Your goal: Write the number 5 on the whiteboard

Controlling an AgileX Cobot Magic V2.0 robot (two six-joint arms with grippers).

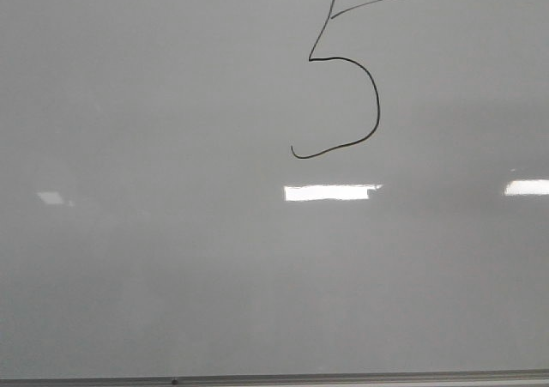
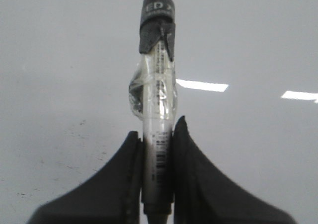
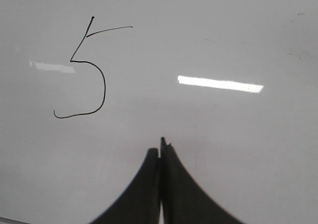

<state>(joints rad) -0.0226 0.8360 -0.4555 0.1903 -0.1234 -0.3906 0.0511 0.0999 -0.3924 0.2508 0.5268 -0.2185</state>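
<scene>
Item one: the whiteboard [image 1: 154,258], glossy pale grey, fills the front view; we note a thin metal strip along its lower edge and bright rectangular light reflections on its face.

Item two: the number 5 [image 1: 343,78], a thin black line figure, sits high on the board, right of centre in the front view and above the middle reflection. We count a slanted stem, a round belly ending in a tail to the lower left, and a separate slanted top stroke that meets the stem near its upper end. It shows again in the right wrist view [image 3: 84,70], off to one side of that claw and apart from it.

Item three: the left claw [image 2: 158,134], pinching a marker [image 2: 158,95] between its two dark fingers. The marker's barrel is pale and wrapped in clear tape, and its far end is dark. We cannot tell whether that end touches the board.

Item four: the right claw [image 3: 161,152], pressed together with nothing we can make out between its fingers.

Progress, as we judge it: the figure reads as whole, so the writing looks done. What is left, at most, is taking the marker away.
</scene>
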